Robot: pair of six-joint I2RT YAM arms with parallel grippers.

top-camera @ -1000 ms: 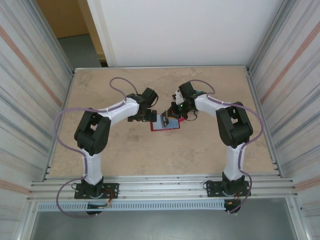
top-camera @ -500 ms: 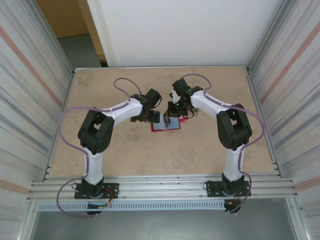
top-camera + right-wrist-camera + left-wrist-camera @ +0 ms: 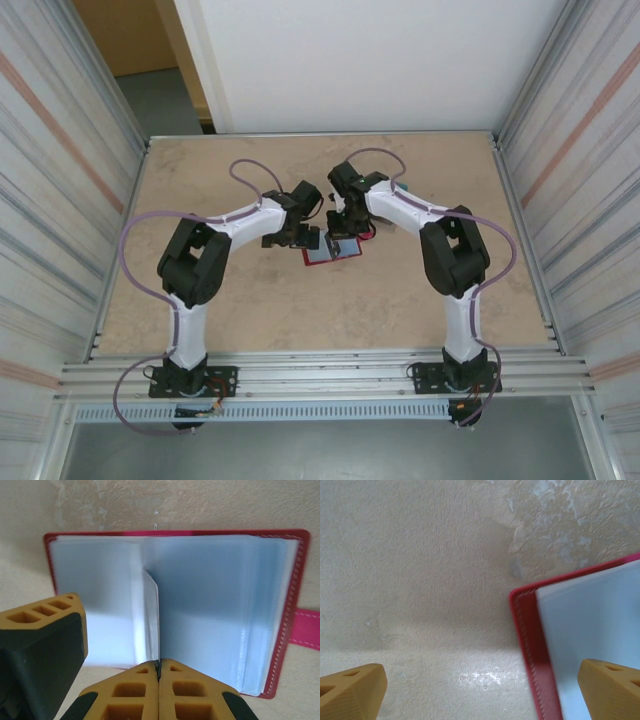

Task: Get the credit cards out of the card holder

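Metal rail (image 3: pixel 320 375) along the near edge, then a wide bare stretch of mottled beige worktop (image 3: pixel 260 310). Mid-worktop, the red card holder (image 3: pixel 331 250) lies open, pale pockets up. The left gripper (image 3: pixel 480 695) hangs released over its left corner. The right gripper (image 3: pixel 159 672) is clenched on one upright pocket leaf (image 3: pixel 152 615). On both sides stand ribbed panels (image 3: pixel 60 200), and beyond is a white wall (image 3: pixel 350 60).

Top external: high, at the near side, looking down and forward over the whole worktop (image 3: pixel 250 300), far off. Left wrist: faces straight down, very close, bare worktop plus one red corner of the card holder (image 3: pixel 530 645). Right wrist: close above that card holder, spread open. All three share it.
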